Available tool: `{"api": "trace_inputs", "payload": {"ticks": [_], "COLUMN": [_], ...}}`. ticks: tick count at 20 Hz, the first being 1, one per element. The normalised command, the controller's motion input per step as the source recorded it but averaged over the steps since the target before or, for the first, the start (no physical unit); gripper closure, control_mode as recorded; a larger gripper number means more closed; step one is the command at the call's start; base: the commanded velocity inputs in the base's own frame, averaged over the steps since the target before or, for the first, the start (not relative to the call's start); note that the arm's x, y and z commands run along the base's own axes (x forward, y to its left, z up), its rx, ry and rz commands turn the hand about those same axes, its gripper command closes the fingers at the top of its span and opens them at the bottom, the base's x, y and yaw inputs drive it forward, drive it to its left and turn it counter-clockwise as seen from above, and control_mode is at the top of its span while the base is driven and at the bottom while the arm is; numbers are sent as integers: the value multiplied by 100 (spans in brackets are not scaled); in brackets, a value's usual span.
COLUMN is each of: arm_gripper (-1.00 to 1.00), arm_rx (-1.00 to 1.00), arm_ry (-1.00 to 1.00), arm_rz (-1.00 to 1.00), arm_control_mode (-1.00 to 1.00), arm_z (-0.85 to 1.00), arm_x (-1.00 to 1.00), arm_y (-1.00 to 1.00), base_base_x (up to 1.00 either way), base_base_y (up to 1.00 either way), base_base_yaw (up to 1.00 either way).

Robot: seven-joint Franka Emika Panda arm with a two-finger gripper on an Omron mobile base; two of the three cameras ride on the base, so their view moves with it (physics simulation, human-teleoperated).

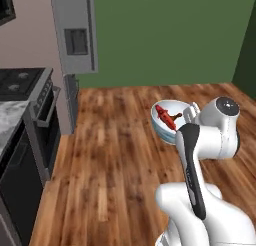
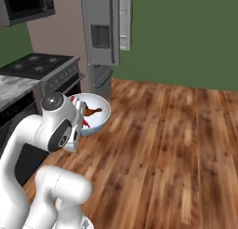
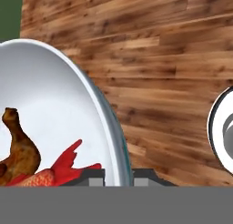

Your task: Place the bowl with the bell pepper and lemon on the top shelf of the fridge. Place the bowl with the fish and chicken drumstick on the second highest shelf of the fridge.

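Observation:
A pale blue-white bowl (image 1: 162, 131) (image 2: 101, 120) (image 3: 54, 95) hangs above the wooden floor, in front of the arm. In it lie the red-orange fish (image 1: 165, 116) (image 3: 63, 166) and the brown chicken drumstick (image 2: 93, 111) (image 3: 20, 148). My gripper (image 3: 117, 175) is shut on the bowl's rim, which runs between the two dark fingertips (image 3: 93, 177). The bowl with the bell pepper and lemon is out of view. The fridge's top and second highest shelves are hidden from here.
The grey fridge (image 1: 75, 30) (image 2: 100, 32) stands ahead to the left, with its door (image 2: 124, 18) swung open. A stove (image 1: 20, 80) with an oven (image 1: 45, 120) and a marble counter (image 1: 7, 120) line the left side. Wooden floor (image 1: 115, 155) stretches ahead to a green wall.

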Motion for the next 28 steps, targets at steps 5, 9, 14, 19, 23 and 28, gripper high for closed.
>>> {"api": "trace_inputs", "payload": {"ticks": [5, 9, 14, 19, 23, 28], "arm_gripper": [100, 100, 100, 100, 100, 100], "arm_rx": [0, 0, 0, 0, 0, 0], "arm_ry": [0, 0, 0, 0, 0, 0], "arm_rz": [0, 0, 0, 0, 0, 0], "arm_control_mode": [100, 100, 100, 100, 100, 100], "arm_z": [0, 0, 0, 0, 0, 0], "arm_x": [0, 0, 0, 0, 0, 0], "arm_y": [0, 0, 0, 0, 0, 0], "base_base_x": [100, 100, 100, 100, 100, 100], "base_base_y": [-30, -13, -38, -61, -64, -75], "base_base_yaw": [-23, -9, -4, -11, -8, -2]}}
